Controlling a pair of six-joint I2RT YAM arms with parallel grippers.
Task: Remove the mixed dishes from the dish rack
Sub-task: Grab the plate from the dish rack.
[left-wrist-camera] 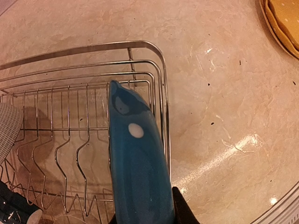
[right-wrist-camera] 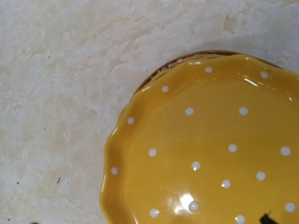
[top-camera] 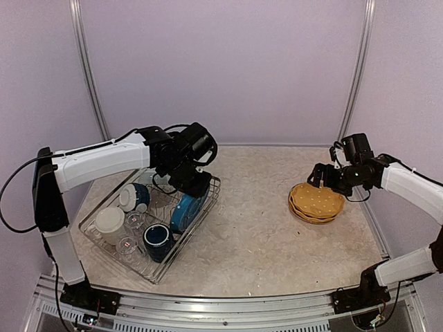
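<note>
The silver wire dish rack [top-camera: 97,232] stands at the left. A blue white-dotted plate [top-camera: 185,211] stands on edge at its right end. My left gripper [top-camera: 190,183] is shut on the plate's upper rim; in the left wrist view the plate [left-wrist-camera: 138,168] runs out between the dark fingers [left-wrist-camera: 183,211]. The rack also holds a navy mug [top-camera: 158,241], a cream mug [top-camera: 109,221], a teal and white bowl [top-camera: 135,197] and clear glasses [top-camera: 128,245]. Yellow dotted plates [top-camera: 316,202] are stacked at the right. My right gripper [top-camera: 320,176] hovers open above the stack.
The rack's plate-divider prongs [left-wrist-camera: 60,154] left of the blue plate stand bare. A pale dish edge [left-wrist-camera: 7,130] shows at the far left of the left wrist view. Pale walls enclose the marbled table [top-camera: 249,228] at the back and sides.
</note>
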